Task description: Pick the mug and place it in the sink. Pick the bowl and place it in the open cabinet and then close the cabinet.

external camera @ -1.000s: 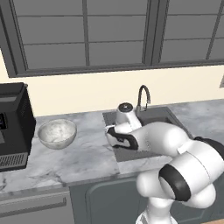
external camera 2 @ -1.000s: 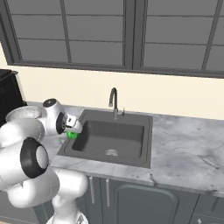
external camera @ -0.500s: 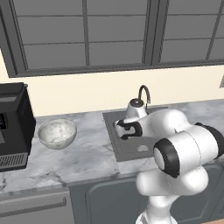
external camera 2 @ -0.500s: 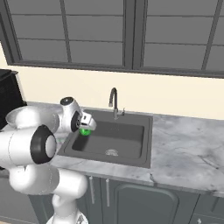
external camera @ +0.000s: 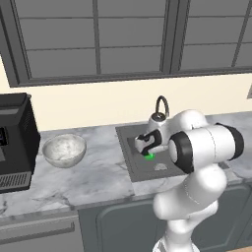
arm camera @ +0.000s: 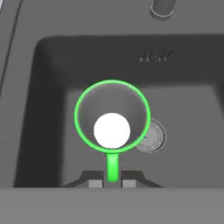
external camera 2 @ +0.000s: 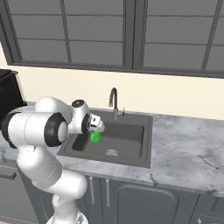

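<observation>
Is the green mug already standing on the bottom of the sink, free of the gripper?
No, the gripper grasps the mug by its handle, and the mug hangs over the sink, near the drain.

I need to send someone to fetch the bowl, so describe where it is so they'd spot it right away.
Start at the marble counter under the windows. Left of the sink, just right of the black coffee machine, sits the bowl. It is wide, round and speckled grey-white, far larger than the green mug in the gripper.
</observation>
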